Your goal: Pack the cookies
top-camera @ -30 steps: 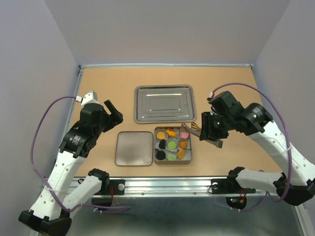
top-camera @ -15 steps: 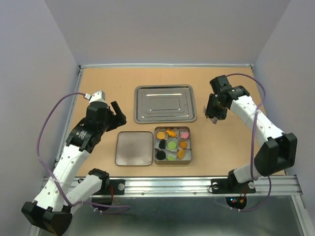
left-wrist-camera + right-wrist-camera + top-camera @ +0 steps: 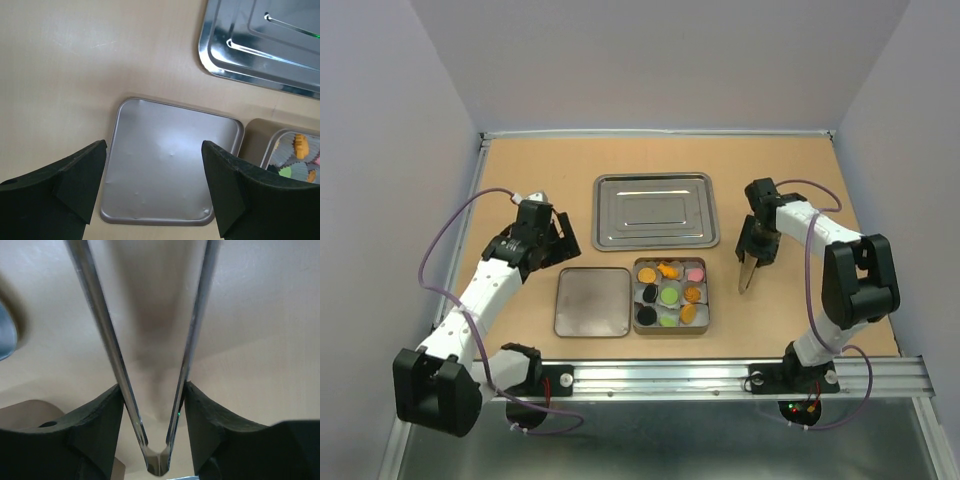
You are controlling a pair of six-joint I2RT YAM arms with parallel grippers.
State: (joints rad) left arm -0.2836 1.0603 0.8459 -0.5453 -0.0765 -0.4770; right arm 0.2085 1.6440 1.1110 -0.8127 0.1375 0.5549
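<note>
Overhead, a tan table (image 3: 520, 170) holds three metal pieces. A large shallow tray (image 3: 655, 210) lies toward the far side. In front of it, a small square tin (image 3: 671, 331) sits open, and its flat lid (image 3: 592, 301) lies just beside it on the left.

The cookies (image 3: 669, 296) are inside the tin, nine small ones, mostly round, in three rows of three. They are orange, black, green and pink, each in a white paper cup (image 3: 286, 148).

The left gripper (image 3: 560, 232) hovers over the far left corner of the lid. Its two black fingers (image 3: 75, 180) are spread wide apart and hold nothing. In its wrist view the lid fills the gap between them, with the tray at the upper right and the tin at the right edge.

The right gripper (image 3: 752, 250) is to the right of the tin, apart from it. It is clamped on a pair of thin metal tongs (image 3: 747, 272), which point down toward the bare table. In its wrist view the black fingers (image 3: 95, 425) press the tongs near their joined end, and the two arms spread apart over the bare table.
</note>
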